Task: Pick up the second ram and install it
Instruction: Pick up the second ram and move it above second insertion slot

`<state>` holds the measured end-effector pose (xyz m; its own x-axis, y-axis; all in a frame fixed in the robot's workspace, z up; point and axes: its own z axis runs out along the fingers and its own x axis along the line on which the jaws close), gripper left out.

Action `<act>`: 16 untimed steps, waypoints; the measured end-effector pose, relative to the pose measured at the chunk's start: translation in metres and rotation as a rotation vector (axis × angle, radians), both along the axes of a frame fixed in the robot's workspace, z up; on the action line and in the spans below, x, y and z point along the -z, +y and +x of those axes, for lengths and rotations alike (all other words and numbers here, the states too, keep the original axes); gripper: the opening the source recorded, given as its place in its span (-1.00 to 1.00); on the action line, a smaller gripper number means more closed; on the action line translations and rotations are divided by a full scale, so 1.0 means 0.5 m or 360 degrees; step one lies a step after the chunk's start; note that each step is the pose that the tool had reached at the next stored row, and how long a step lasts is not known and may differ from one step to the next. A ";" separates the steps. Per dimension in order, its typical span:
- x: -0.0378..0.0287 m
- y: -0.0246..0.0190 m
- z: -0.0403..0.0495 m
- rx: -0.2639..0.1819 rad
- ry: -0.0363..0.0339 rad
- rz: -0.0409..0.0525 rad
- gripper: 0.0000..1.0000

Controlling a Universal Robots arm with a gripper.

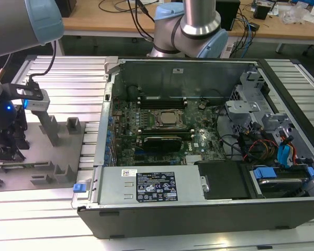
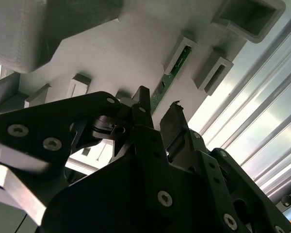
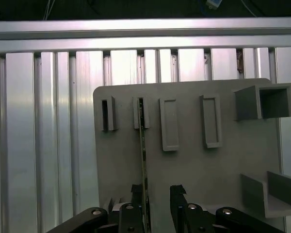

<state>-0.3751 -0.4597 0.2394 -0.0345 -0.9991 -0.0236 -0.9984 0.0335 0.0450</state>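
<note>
The second ram (image 3: 143, 145) is a thin green stick standing on edge in a slot of the grey holder plate (image 3: 223, 165). In both wrist views my gripper (image 3: 156, 194) is open and straddles the stick's near end. One black finger (image 3: 136, 193) lies right beside the stick; the other finger (image 3: 177, 194) stands well apart from it. In the second wrist view the ram (image 2: 173, 72) runs away from the fingertips (image 2: 143, 99) towards its slot block. In the exterior view my gripper (image 1: 6, 149) hangs low over the holder plate (image 1: 47, 162) at that view's left.
An open computer case (image 1: 282, 172) lies to the exterior view's right of the plate, with the motherboard and CPU socket (image 1: 167, 119) inside. Upright grey posts (image 1: 48, 125) and square pockets (image 3: 264, 101) rise from the plate. Ribbed aluminium table (image 3: 39, 136) surrounds it.
</note>
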 end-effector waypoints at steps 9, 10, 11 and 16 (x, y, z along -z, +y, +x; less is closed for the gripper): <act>0.014 0.0000 0.000 0.0000 0.0000 0.0000 -0.27; 0.017 0.0000 0.000 0.0000 0.0000 0.0000 -0.27; 0.019 0.0000 0.000 0.0000 0.0000 0.0000 -0.27; 0.029 0.0000 0.000 0.0000 0.0000 0.0000 -0.27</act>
